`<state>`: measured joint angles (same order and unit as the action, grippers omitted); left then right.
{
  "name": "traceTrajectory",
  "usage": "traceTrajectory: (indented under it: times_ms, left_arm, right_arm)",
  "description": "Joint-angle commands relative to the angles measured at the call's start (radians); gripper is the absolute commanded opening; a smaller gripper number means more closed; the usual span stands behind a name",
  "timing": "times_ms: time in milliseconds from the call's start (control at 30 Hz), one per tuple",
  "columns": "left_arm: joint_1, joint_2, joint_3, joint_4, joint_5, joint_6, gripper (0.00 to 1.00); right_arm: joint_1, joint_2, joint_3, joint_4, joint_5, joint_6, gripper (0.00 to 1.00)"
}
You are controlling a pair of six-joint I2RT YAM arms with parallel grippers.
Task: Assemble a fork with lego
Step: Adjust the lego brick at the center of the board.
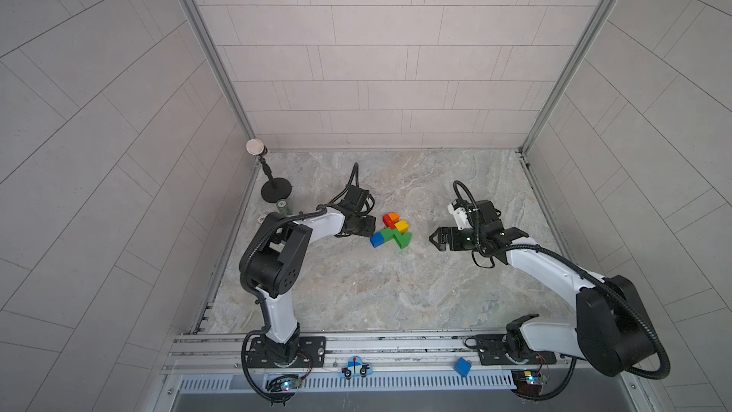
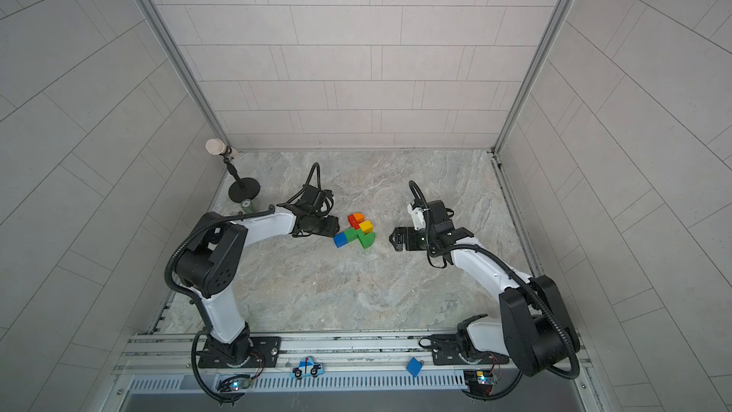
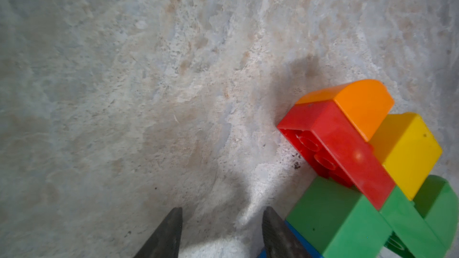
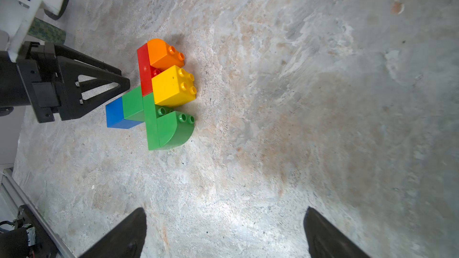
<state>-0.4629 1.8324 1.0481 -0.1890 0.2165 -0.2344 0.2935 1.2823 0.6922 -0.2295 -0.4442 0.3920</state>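
Note:
The fork (image 1: pixel 392 231) lies flat on the marble table in both top views (image 2: pixel 353 231). Its lego bricks are joined: a blue and green stem, a red and green crossbar, and orange, yellow and green prongs (image 4: pixel 173 88). My left gripper (image 1: pixel 372 225) sits just left of the stem. Its jaws are partly open with only bare table between them (image 3: pixel 222 210). One finger runs beside the blue brick (image 3: pixel 298 239); whether it touches I cannot tell. My right gripper (image 1: pixel 432 238) hangs to the fork's right, well apart from it, wide open and empty (image 4: pixel 225 209).
A black stand with a round disc (image 1: pixel 276 188) and a small green can (image 1: pixel 282 206) sit at the table's back left. On the front rail lie a plain blue block (image 1: pixel 462 367) and a blue car cutout (image 1: pixel 356 368). Tiled walls close three sides.

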Motion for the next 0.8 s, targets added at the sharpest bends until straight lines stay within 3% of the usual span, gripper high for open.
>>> traceTrajectory:
  times_ms: [0, 367, 767]
  left_arm:
    - [-0.031, -0.044, -0.059, -0.023, 0.001, -0.004, 0.56]
    - [-0.138, -0.175, -0.24, 0.074, -0.102, -0.155, 0.64]
    - [-0.227, -0.152, -0.242, 0.127, -0.141, -0.223, 0.77]
  right_arm:
    - [0.0, -0.031, 0.0, -0.057, 0.037, -0.032, 0.99]
    - [-0.002, -0.07, -0.014, -0.083, 0.064, -0.041, 1.0]
    - [-0.005, -0.108, -0.039, -0.09, 0.082, -0.038, 1.0]
